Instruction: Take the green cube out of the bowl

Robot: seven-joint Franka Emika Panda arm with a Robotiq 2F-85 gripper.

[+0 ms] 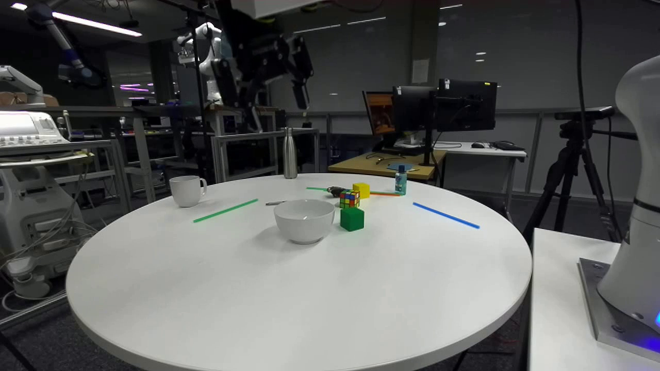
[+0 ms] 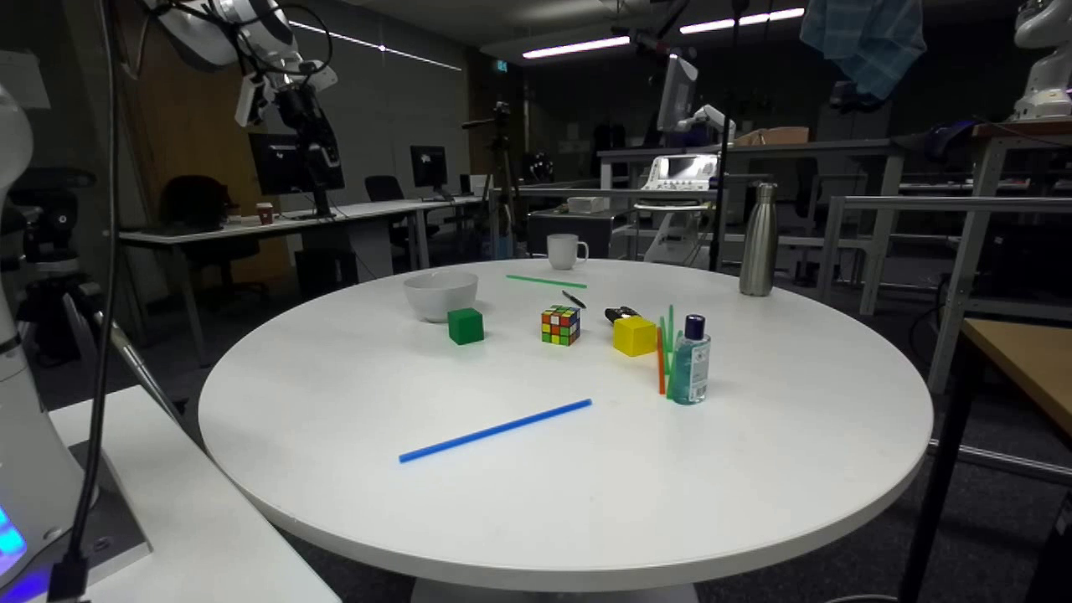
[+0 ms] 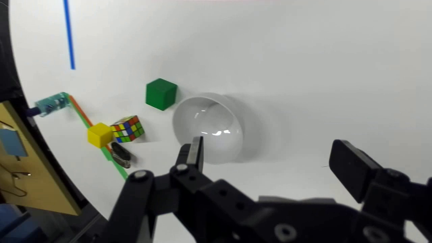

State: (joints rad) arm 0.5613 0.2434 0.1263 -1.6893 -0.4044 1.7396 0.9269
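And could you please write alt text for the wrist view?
A green cube sits beside, not inside, a white bowl on a white table, with the open end effector in the foreground. Toward the picture's left are a puzzle cube, a yellow cube, a blue stick and a bottle.

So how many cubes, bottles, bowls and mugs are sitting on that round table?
Cubes: 3 (green cube, yellow cube, multicoloured puzzle cube)
Bottles: 2 (metal bottle, small blue-capped bottle)
Bowls: 1 (white bowl)
Mugs: 1 (white mug)
Total: 7
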